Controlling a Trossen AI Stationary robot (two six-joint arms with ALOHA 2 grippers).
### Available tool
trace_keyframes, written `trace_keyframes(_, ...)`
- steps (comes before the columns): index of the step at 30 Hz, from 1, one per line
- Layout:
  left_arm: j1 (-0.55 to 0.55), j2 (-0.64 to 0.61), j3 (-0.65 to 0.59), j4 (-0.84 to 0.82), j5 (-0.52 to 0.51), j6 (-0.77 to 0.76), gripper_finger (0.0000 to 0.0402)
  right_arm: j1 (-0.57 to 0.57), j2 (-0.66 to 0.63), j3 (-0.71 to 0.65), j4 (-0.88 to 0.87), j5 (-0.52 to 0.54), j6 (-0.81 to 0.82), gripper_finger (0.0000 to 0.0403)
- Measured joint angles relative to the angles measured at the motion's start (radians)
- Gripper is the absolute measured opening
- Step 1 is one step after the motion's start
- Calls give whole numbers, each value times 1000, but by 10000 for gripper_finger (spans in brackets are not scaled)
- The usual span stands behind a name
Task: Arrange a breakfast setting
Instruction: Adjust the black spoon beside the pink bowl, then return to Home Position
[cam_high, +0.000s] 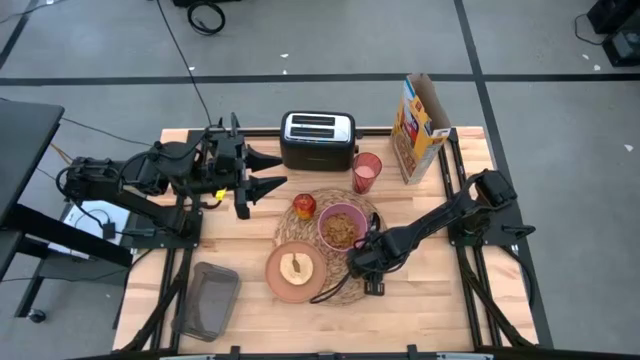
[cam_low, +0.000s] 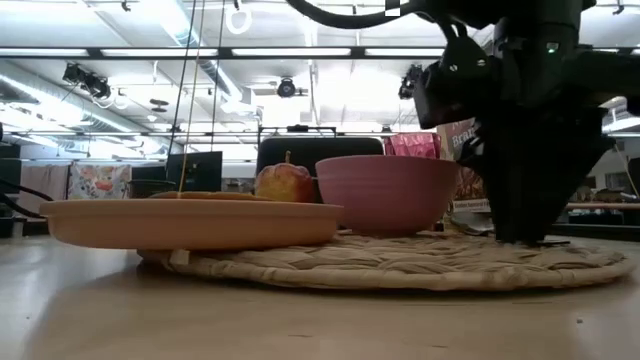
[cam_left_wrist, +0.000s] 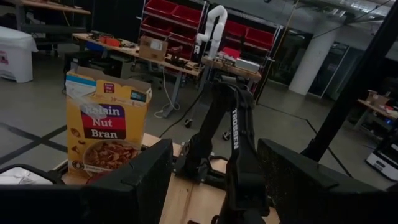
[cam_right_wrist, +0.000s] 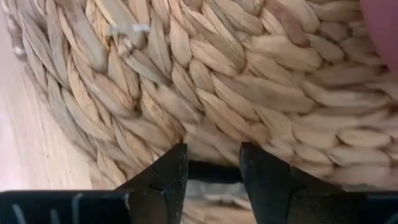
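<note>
The woven placemat (cam_high: 330, 240) lies flat at the worktop (cam_high: 440, 300) centre, carrying the pink bowl (cam_high: 342, 227) of cereal, the red apple (cam_high: 304, 206) and part of the salmon plate (cam_high: 294, 273), which overhangs its edge. The pink tumbler (cam_high: 366, 172) stands upright just beyond it, before the toaster (cam_high: 318, 139). The right end effector (cam_right_wrist: 213, 171) points down at the mat's rim beside the bowl; a dark bar shows between its partly spread fingers (cam_right_wrist: 168, 177), but what it is cannot be determined. The spoon's position cannot be confirmed. The left end effector (cam_high: 262, 170) hovers beside the toaster, fingers apart and empty, facing the cereal box (cam_left_wrist: 106, 134)
</note>
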Motion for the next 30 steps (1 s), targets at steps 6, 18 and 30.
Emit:
trace_keyframes(6,0,0,0,-18,0,1,243,0,-26,0,-85,-7,-14,152)
trace_keyframes(18,0,-8,0,-44,4,1,243,9,-134,44,-244,8,4,152)
trace_keyframes(30,-40,-42,0,-32,43,65,234,-15,-569,-26,24,286,-116,142)
